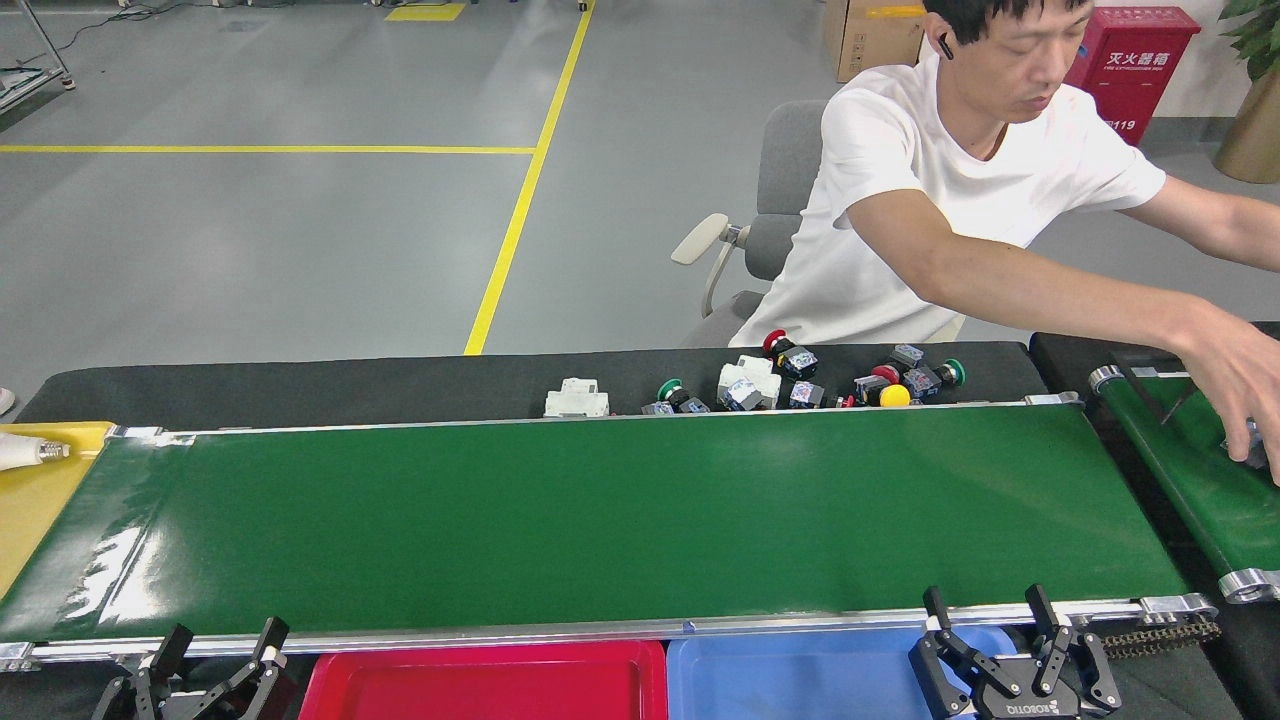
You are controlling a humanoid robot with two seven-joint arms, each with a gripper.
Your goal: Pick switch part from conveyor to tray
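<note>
No switch parts on the conveyor yet; they sit heaped just beyond its far rail.
We judge them small, rigid, light and slick, best pinched across the square body below the button cap. Both our grippers, left and right, wait with jaws open at the near rail, one left of the red tray, the other at the blue tray's right edge.

The conveyor is finished in glossy dark green and edged with silver rails. A red tray and a blue tray are shown beside it, with a yellow surface at its end. The switch parts are coloured red, green, yellow, white and grey, and the floor is grey with yellow lines.
</note>
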